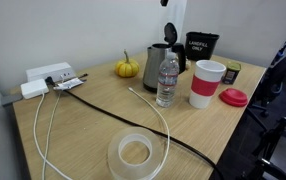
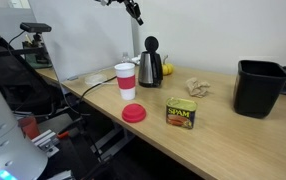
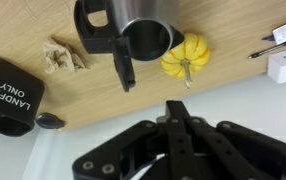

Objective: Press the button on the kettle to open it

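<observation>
Wrist view: the tool (image 3: 178,110), drawn narrow, hangs well clear of the kettle (image 3: 145,14), nearest the yellow pumpkin.

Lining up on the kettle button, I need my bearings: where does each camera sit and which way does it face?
An exterior view: raised off one edge of the table, facing the kettle; gripper tip at the top edge.
An exterior view: lower, off another edge, facing the kettle; gripper high above it.
Wrist view: overhead, looking down on the kettle; gripper at bottom.
Shared: all three show kettle and gripper.
</observation>
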